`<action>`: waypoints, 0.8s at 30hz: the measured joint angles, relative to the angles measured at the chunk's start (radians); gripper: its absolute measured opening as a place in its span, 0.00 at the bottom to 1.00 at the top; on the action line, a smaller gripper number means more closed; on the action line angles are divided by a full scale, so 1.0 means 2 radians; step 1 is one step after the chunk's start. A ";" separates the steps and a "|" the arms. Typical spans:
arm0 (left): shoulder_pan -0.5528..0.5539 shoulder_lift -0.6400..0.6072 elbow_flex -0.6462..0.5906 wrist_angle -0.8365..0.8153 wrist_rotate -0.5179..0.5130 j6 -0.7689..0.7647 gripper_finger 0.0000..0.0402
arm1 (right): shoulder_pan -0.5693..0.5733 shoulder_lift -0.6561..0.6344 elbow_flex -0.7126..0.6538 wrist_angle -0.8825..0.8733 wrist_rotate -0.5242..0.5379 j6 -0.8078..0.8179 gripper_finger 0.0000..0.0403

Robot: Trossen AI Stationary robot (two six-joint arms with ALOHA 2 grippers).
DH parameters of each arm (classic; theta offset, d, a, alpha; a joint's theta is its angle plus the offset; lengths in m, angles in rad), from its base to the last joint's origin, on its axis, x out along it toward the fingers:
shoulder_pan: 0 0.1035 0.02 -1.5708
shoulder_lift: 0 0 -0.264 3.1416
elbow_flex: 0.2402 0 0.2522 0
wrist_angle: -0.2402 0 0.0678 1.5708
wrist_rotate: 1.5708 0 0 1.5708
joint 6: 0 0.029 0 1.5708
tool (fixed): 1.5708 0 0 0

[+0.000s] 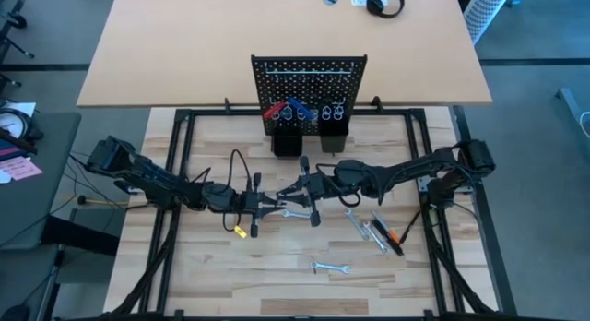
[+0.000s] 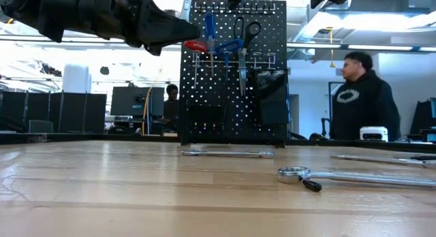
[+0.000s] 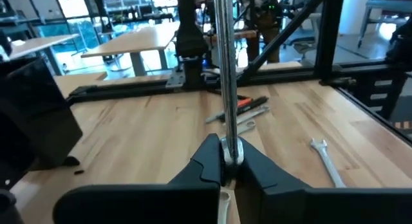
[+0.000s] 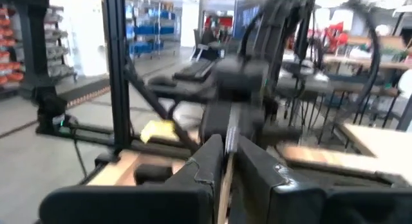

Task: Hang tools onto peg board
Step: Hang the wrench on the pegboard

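Grippers meet mid-table over a silver wrench [image 3: 225, 76]: the left gripper [image 1: 263, 207] is clamped tight on one end, while the right gripper [image 1: 297, 188] has its fingers narrowly around the other. Behind them the peg board [image 1: 309, 77] stands upright, several tools hung; more wrenches [image 1: 330, 267] lie on the table [image 1: 212, 266].

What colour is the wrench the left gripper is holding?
Silver; the wrench shows best in the left wrist view.

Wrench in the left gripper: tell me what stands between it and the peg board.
The left gripper clamps the wrench. The right gripper sits at the wrench's far end, roughly on the line to the peg board. Nothing else visible lies before the board's black cups.
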 joint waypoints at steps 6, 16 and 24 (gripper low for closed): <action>0.000 -0.001 -0.014 0.030 0.000 0.001 0.01 | 0.000 -0.004 -0.001 -0.019 0.002 0.005 0.24; 0.000 -0.001 -0.024 0.061 -0.001 0.008 0.01 | 0.002 0.005 -0.001 -0.034 0.009 0.013 0.51; -0.008 -0.001 -0.024 0.088 -0.001 0.026 0.01 | 0.008 0.070 0.005 0.073 0.011 0.005 0.45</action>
